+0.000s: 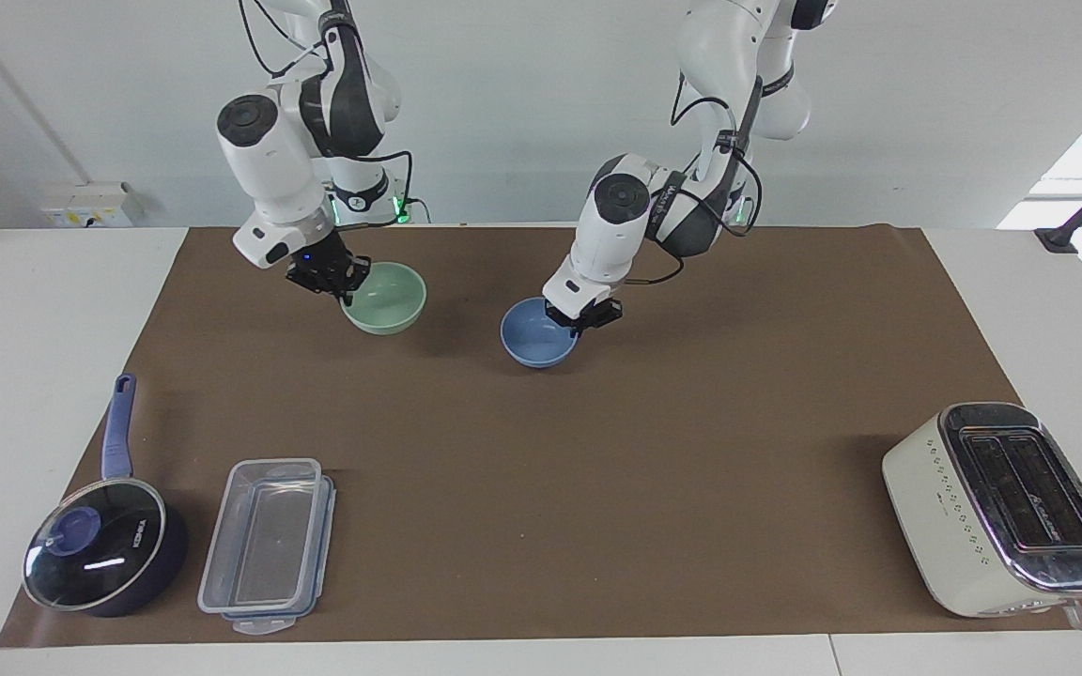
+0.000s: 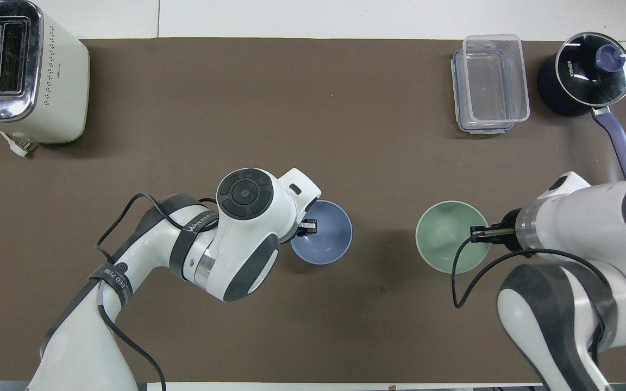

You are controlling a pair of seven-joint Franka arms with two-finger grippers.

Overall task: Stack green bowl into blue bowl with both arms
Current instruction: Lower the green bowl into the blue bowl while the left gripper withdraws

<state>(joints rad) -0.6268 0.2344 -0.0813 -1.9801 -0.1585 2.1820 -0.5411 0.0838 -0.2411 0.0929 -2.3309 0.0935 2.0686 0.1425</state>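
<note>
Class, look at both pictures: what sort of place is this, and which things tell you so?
Probably a robotics lab set up as a mock kitchen. Two white robot arms hold a green bowl and a blue bowl above a brown mat, with a toaster, a lidded saucepan and a clear food container around.

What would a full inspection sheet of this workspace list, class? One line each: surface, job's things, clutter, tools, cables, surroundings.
Surface: brown mat on a white table.
Job's things: green bowl and blue bowl, side by side but apart, neither stacked.
Clutter: toaster at the left arm's end; clear plastic box and lidded saucepan at the right arm's end.
Tools: left tool shut on the blue bowl's rim; right tool shut on the green bowl's rim.
Cables: black cables loop along both arms.
Surroundings: white wall.
</note>
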